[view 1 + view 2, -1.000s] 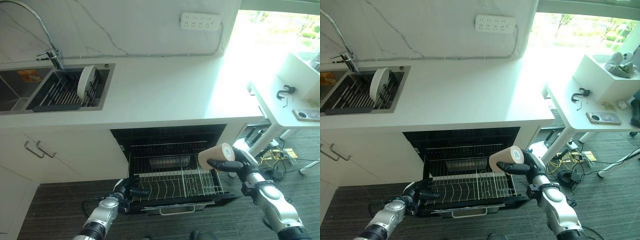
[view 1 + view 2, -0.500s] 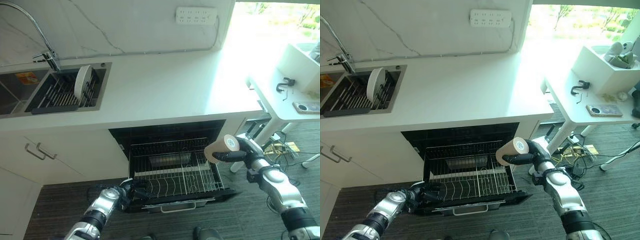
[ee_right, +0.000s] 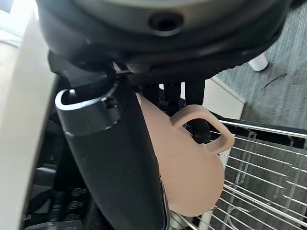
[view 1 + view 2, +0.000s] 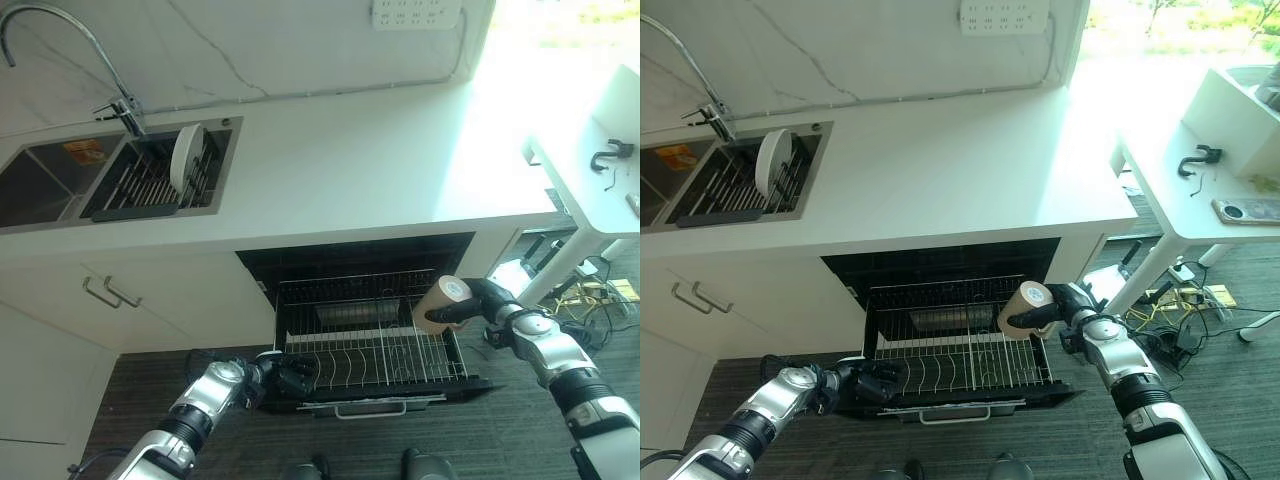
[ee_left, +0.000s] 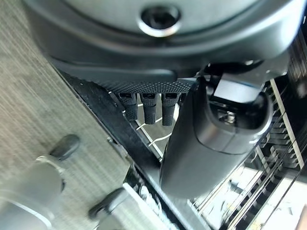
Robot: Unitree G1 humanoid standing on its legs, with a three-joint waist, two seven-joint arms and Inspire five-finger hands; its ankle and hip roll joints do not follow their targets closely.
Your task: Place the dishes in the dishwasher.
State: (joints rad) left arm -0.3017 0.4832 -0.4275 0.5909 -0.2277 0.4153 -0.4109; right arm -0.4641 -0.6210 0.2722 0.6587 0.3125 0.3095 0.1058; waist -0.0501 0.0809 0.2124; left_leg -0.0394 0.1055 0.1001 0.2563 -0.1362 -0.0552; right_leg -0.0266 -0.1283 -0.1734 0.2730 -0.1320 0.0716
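Note:
My right hand (image 4: 482,301) is shut on a tan mug (image 4: 440,303), lying sideways just above the right end of the pulled-out wire dishwasher rack (image 4: 370,345). In the right wrist view the mug (image 3: 192,163) shows its loop handle, sticking out to the side of the grip, with rack wires below it. My left hand (image 4: 287,373) sits at the rack's front left corner, its fingers (image 5: 148,108) spread open near the dark front edge. A white plate (image 4: 185,158) stands upright in the sink's drying rack.
The sink (image 4: 60,185) with its tall faucet (image 4: 120,100) is at the counter's left. The open dishwasher has a front handle (image 4: 370,408). Cabinet handles (image 4: 110,292) are to the left. A white desk (image 4: 1200,200) stands at the right, with cables on the floor beneath.
The camera has shifted. My right hand has lowered the mug closer to the rack's right end. The left hand stays at the rack's front left corner.

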